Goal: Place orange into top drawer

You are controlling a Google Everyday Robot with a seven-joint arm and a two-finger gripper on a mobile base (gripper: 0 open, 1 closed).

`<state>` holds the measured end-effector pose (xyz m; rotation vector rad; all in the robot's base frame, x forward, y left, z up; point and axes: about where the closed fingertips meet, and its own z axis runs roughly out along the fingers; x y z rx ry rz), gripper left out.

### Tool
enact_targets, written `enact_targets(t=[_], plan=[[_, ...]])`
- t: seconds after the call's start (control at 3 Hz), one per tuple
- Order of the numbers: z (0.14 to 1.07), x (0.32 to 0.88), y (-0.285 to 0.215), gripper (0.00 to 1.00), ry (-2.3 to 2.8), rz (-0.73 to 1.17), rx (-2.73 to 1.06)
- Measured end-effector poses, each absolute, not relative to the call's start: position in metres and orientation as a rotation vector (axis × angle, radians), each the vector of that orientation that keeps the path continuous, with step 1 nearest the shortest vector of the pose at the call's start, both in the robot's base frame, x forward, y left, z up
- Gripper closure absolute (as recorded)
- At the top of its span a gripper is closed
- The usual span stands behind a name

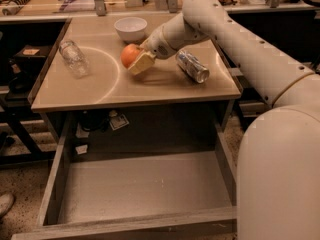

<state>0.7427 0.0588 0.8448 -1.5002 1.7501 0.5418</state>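
Gripper (136, 60) is over the middle of the worktop (165, 86), a bit toward the back edge, clamped on the orange (127, 54). One pale finger pad (142, 64) lies flat on the fruit's right-front side; the other finger is hidden behind it. Orange is at the centre of the top, just in front of the white bowl (131, 29) and apart from it. It looks barely off the surface, but I can't say for sure. Side grip makes sense: a round fruit rolls, so pinching across its widest part keeps it put. Arm (225, 29) comes in from the right edge, passing over a can (192, 66) lying on its side near that edge. Clear plastic bottle (74, 58) lies on its side toward the left edge, well apart from the orange. Top drawer (145, 184) is pulled fully out below the front edge, with its flat bottom showing, so it's ready to receive the fruit. Judged step: grasp done, transfer not yet. Next the orange goes up, forward past the front edge, then down into the drawer. Risks: the orange slipping from the pads, or the wrist clipping the can or bowl.
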Motion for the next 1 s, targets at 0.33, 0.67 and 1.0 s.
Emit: enact_targets(t=[0.33,0.67,1.0], plan=[[0.875,0.726,0.048,1.00,1.752,0.421,-1.519],[0.893,0.695,0.032,1.00,1.774,0.354,-1.481],[0.871,0.647,0.010,1.00,1.837,0.353,-1.414]])
